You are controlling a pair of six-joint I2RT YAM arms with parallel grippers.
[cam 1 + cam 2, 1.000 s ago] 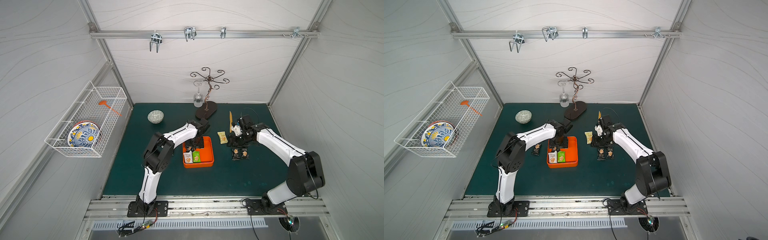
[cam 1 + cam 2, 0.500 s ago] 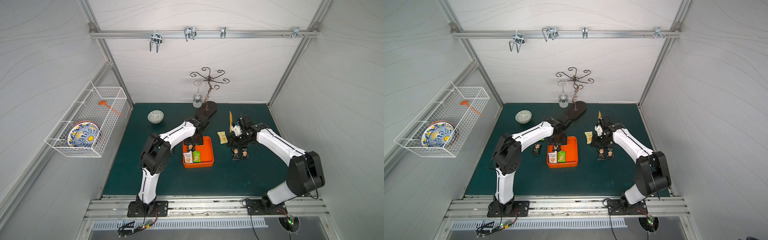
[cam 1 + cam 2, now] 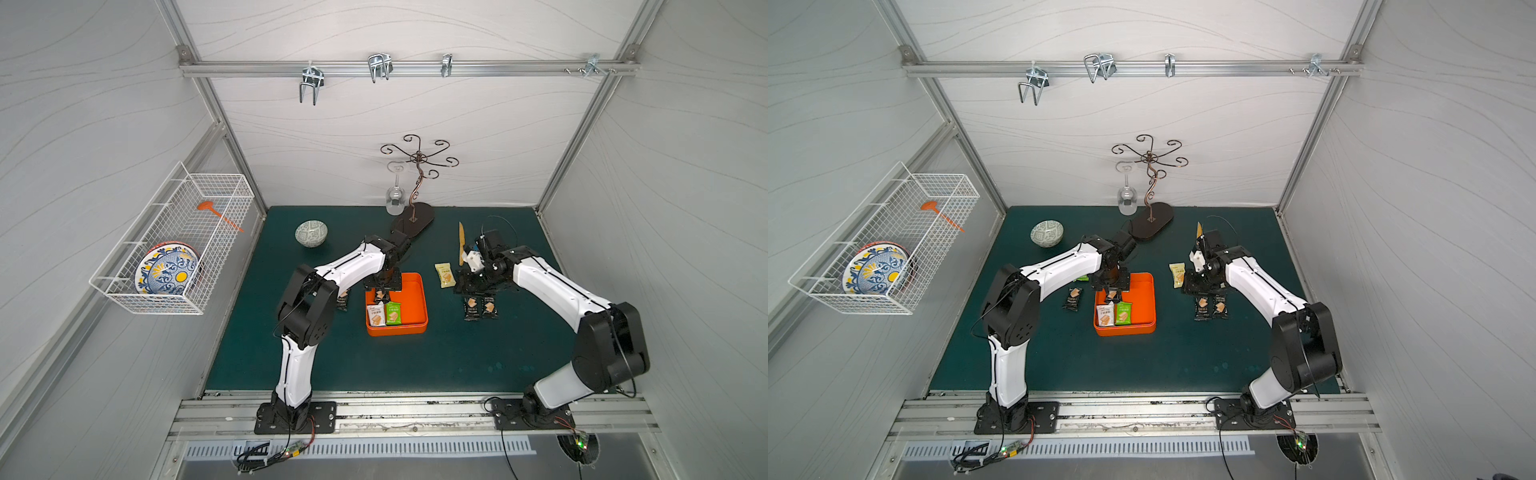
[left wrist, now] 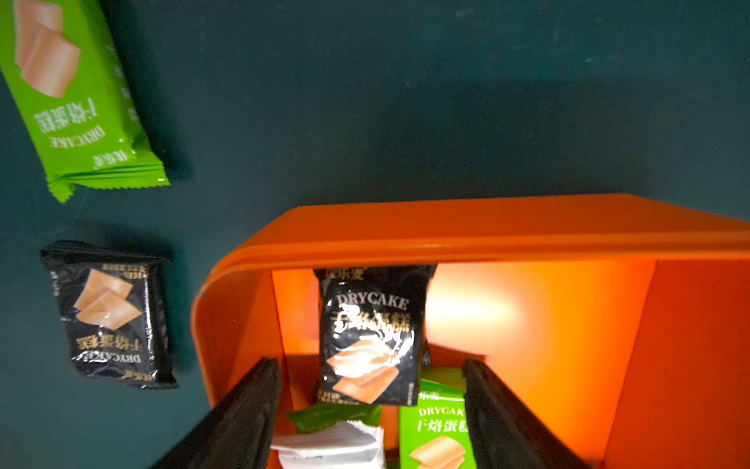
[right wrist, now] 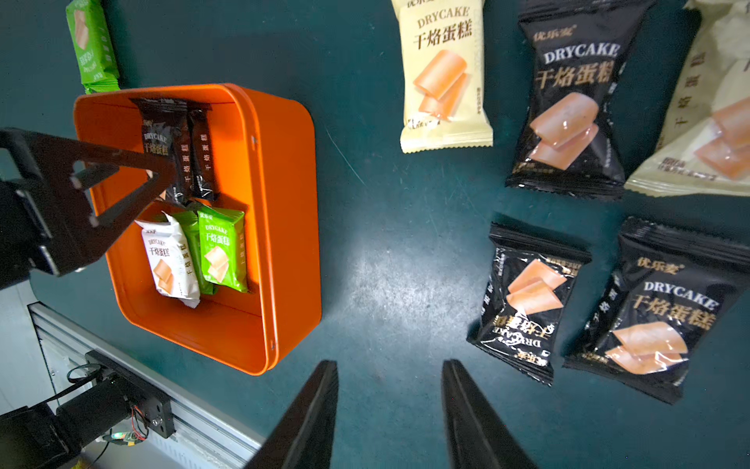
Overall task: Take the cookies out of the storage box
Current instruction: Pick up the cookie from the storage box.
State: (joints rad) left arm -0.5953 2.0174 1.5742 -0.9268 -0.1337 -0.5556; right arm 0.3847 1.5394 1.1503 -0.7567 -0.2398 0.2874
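Left pincer (image 3: 383, 291) shifted inside storage box (image 3: 414, 300); green mat (image 3: 374, 365), white walls (image 3: 415, 108).

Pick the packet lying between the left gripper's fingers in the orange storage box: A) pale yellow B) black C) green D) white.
B: in the left wrist view the black cookie packet lies between the fingers of the open left gripper, inside the storage box.
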